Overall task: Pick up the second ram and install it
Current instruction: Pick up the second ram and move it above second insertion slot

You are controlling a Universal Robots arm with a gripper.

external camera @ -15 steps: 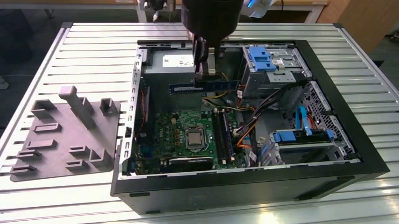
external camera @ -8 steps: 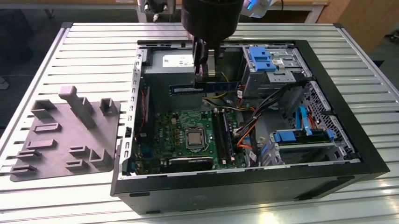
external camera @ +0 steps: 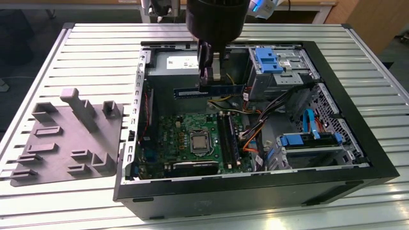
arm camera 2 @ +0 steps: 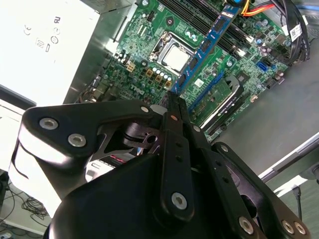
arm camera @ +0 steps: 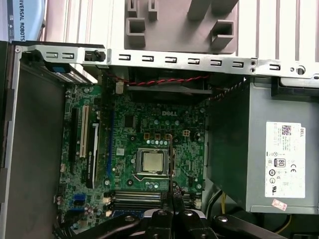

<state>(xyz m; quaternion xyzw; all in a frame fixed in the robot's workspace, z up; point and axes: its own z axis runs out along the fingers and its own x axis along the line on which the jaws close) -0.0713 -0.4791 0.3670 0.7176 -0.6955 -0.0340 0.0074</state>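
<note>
1. Your gripper (external camera: pixel 206 84) is clamped on the second ram (external camera: pixel 225 89), a thin, flat, bluish memory stick with black chips.
2. You hold it clear above the green motherboard (external camera: pixel 179 127) inside the open black computer case (external camera: pixel 255 191).
3. Judged: pickup done, seating in a slot outstanding.

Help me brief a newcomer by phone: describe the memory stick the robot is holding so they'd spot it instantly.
Find the open computer case on the slatted table; inside, above the green motherboard, hangs the arm's hand. It grips the second ram, a thin, flat, bluish strip with dark chips, held level in the air, unlike the black slots fixed to the board.
</note>
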